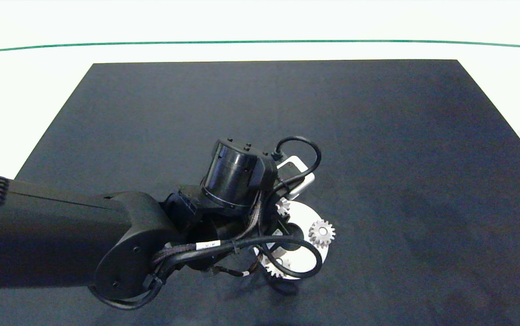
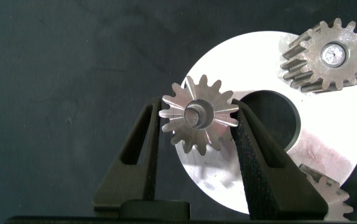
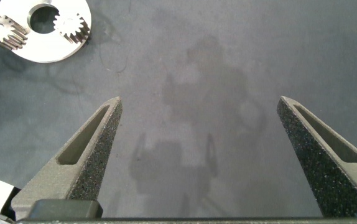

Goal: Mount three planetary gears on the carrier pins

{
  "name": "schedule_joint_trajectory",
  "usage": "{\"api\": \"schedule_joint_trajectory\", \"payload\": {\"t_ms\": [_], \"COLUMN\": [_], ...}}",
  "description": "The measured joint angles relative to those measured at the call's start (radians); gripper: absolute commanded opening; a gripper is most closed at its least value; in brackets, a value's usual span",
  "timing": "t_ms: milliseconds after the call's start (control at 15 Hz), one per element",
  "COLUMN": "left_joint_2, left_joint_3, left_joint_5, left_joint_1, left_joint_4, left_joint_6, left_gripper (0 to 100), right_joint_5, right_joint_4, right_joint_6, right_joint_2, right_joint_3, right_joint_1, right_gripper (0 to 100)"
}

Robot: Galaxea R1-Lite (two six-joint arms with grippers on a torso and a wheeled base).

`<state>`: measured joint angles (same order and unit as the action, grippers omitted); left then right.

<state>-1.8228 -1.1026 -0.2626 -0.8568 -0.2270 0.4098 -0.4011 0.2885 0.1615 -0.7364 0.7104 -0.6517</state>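
**Seating the third gear**

My left gripper [image 2: 198, 127] pinches the last gear [image 2: 198, 115] over the white disc [image 2: 328, 134] — two gears [image 2: 329, 55] already sit on pins. I'd line bore with pin, lower straight, then release. Right gripper [image 3: 200, 158] idles aside over the worktop [image 1: 377, 136], fingers spread

dark mat [image 1: 377, 136] (matte), white table [image 1: 38, 90], green line [image 1: 260, 42]

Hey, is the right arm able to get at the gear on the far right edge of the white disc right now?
Probably yes: that gear sits on the disc's open right side, with bare mat toward the open right gripper. The left gripper holds another gear close by, so it would be tight.
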Motion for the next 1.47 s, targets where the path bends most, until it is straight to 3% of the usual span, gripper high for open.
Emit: {"api": "schedule_joint_trajectory", "payload": {"t_ms": [400,800,1467], "left_joint_2": [0.001,-0.001,0.019], "left_joint_3": [0.001,0.023,0.069], "left_joint_5": [0.042,0.066,0.116], "left_joint_1": [0.001,0.004,0.053], "left_joint_4": [-0.002,-0.077,-0.094], "left_joint_6": [-0.047,-0.049,-0.047], "left_gripper": [0,0,0], "right_joint_5": [0.000,0.000,0.000], "right_joint_4": [0.000,0.000,0.001], "right_joint_6": [0.000,0.000,0.001], "right_joint_2": [0.000,0.000,0.000], "right_joint_3": [0.000,0.000,-0.003], "right_joint_1": [0.000,0.000,0.000], "right_gripper": [100,100,100]}}
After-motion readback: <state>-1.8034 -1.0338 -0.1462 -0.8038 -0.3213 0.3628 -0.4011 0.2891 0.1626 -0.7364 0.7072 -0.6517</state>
